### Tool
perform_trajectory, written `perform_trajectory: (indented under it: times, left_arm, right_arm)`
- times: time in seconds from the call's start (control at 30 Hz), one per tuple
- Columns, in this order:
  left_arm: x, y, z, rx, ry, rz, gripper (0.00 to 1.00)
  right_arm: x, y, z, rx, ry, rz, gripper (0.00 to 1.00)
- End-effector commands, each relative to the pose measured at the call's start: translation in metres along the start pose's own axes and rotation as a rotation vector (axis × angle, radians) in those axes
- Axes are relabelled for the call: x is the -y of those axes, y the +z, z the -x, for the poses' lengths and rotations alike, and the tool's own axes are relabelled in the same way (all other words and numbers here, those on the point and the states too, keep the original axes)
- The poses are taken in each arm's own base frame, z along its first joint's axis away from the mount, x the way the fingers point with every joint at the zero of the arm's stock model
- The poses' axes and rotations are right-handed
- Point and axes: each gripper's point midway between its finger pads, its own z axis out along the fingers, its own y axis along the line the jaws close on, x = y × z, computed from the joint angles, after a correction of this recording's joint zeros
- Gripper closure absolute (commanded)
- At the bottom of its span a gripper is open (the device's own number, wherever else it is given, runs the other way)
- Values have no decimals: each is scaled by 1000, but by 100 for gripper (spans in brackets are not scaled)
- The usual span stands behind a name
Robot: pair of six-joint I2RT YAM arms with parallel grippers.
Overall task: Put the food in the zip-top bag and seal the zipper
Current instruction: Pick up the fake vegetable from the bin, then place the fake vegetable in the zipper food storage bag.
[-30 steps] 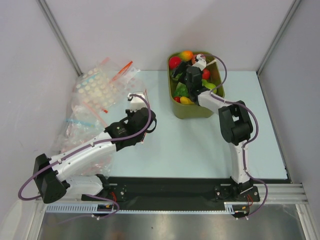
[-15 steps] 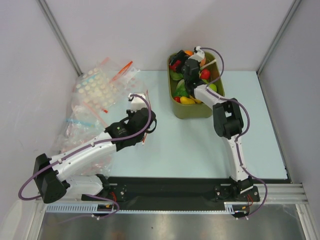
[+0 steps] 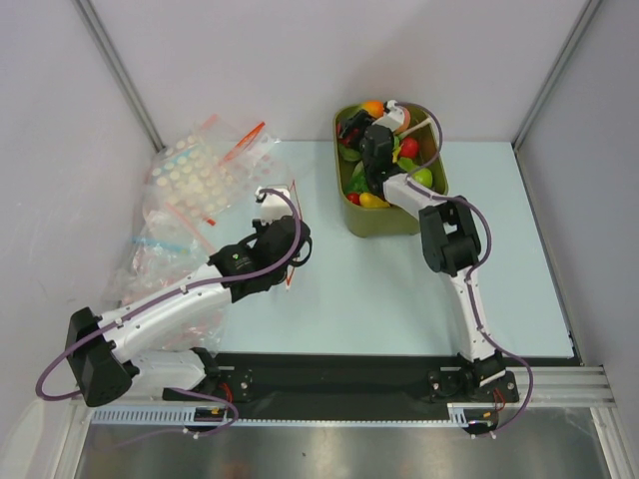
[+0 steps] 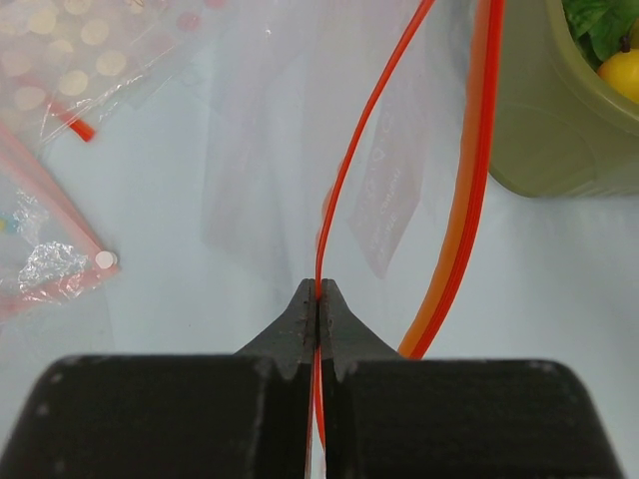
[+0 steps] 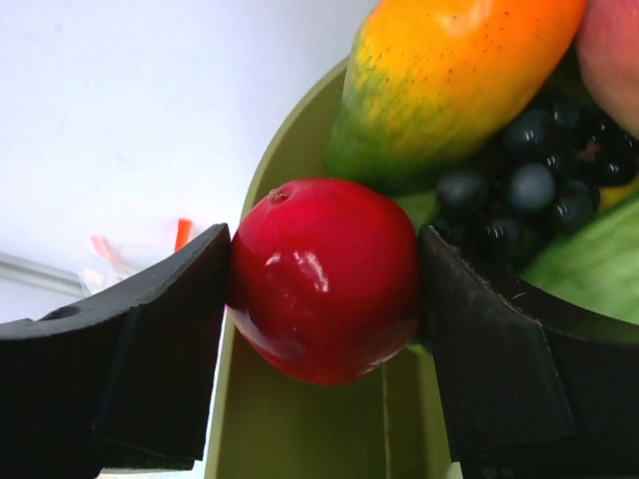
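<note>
The zip-top bag [image 4: 394,190] hangs clear over the table. My left gripper [image 4: 319,294] is shut on one thin lip of its red-orange zipper [image 4: 349,150]; the other lip [image 4: 477,170] curves away to the right, so the mouth gapes. In the top view the left gripper [image 3: 285,203] is left of the olive tub [image 3: 384,225]. My right gripper [image 5: 324,289] is shut on a glossy red round fruit [image 5: 324,279] at the tub's back left corner [image 3: 355,135]. More food lies in the tub: an orange-green mango [image 5: 449,70], dark grapes [image 5: 539,180] and a yellow piece [image 4: 621,75].
Clear bags printed with dots [image 3: 195,175] and a bag with a blue strip [image 3: 160,244] lie heaped at the table's left. The tub [image 4: 539,140] stands at the back centre. Grey walls close the back and both sides.
My right gripper has moved to the tub's back left corner and now covers the red fruit there. The left arm has kept still with the zipper lip.
</note>
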Motion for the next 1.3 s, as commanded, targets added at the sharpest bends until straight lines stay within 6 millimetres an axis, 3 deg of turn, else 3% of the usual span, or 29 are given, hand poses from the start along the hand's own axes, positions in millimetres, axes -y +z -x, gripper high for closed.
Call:
perform_trajectory:
  times: [0.0, 0.03, 0.07, 0.13, 0.17, 0.2, 0.23, 0.27, 0.3, 0.37, 0.4, 0.43, 0.47, 0.53, 0.57, 0.6, 0.63, 0.67, 0.73, 0.8, 0.87, 0.9, 0.97, 1.03, 1.1, 1.2, 1.27]
  left_arm:
    - [5, -5, 11, 27, -40, -31, 100]
    - [5, -5, 11, 26, -37, -31, 100]
    - [6, -4, 11, 26, -33, -34, 100]
    - [9, -3, 9, 22, -28, -42, 100]
    - [10, -1, 7, 17, -18, -42, 100]
    - [12, -1, 7, 13, -15, -46, 100]
    - [14, 1, 6, 8, -10, -48, 100]
    - [16, 3, 3, -4, 1, -51, 100]
    - [19, 4, 2, -8, 6, -56, 100]
    - [23, 6, -1, -21, 18, -69, 100]
    - [25, 7, -2, -27, 25, -71, 100]
    - [27, 7, -2, -29, 27, -77, 100]
    - [28, 7, -2, -28, 31, -84, 100]
    - [32, 6, -2, -31, 32, -108, 100]
    - [33, 6, -1, -26, 31, -118, 100]
    - [37, 4, -2, -35, 31, -143, 100]
    - [37, 2, 0, -33, 27, -158, 100]
    - [41, 0, 1, -28, 28, -179, 100]
    - [44, -4, 2, -29, 24, -216, 100]
    - [45, -6, 1, -26, 22, -231, 100]
    - [48, -7, 1, -28, 24, -249, 100]
    - [48, -7, 1, -27, 26, -250, 100]
    - [50, -7, 0, -32, 29, -257, 100]
    - [53, -7, -1, -38, 33, -269, 100]
    - [57, -5, -5, -51, 39, -283, 100]
    - [63, -3, -10, -68, 46, -300, 100]
    - [68, -3, -12, -79, 48, -322, 100]
  right_arm:
    - [-30, -23, 47, 61, -39, 27, 49]
    - [-24, -24, 40, 45, -55, 21, 50]
    - [-34, -32, 57, 61, -71, 41, 52]
    - [-34, -45, 59, 37, -92, 49, 53]
    - [-49, -56, 82, 62, -89, 78, 56]
    - [-52, -64, 87, 52, -108, 96, 59]
    - [-44, -73, 78, 16, -127, 90, 60]
    - [-49, -83, 82, 6, -134, 103, 62]
    - [-63, -100, 98, 6, -143, 148, 62]
    - [-58, -123, 90, -53, -161, 155, 65]
    - [-74, -143, 111, -42, -158, 204, 67]
    - [-77, -154, 114, -52, -154, 217, 69]
    - [-65, -166, 99, -107, -164, 203, 71]
    - [-82, -198, 119, -108, -147, 263, 73]
    - [-74, -212, 108, -149, -144, 256, 73]
    - [-78, -225, 102, -183, -137, 296, 74]
    - [-91, -246, 113, -170, -129, 344, 75]
    - [-82, -259, 95, -213, -127, 352, 75]
    - [-92, -288, 96, -221, -111, 401, 75]
    - [-81, -310, 71, -274, -89, 413, 76]
    - [-89, -335, 68, -283, -67, 469, 78]
    - [-81, -344, 55, -315, -63, 467, 78]
    - [-90, -368, 60, -314, -62, 530, 78]
    - [-81, -384, 52, -323, -69, 539, 78]
    - [-89, -404, 62, -272, -59, 604, 78]
    - [-93, -422, 58, -261, -77, 664, 78]
    - [-93, -423, 50, -268, -115, 668, 78]
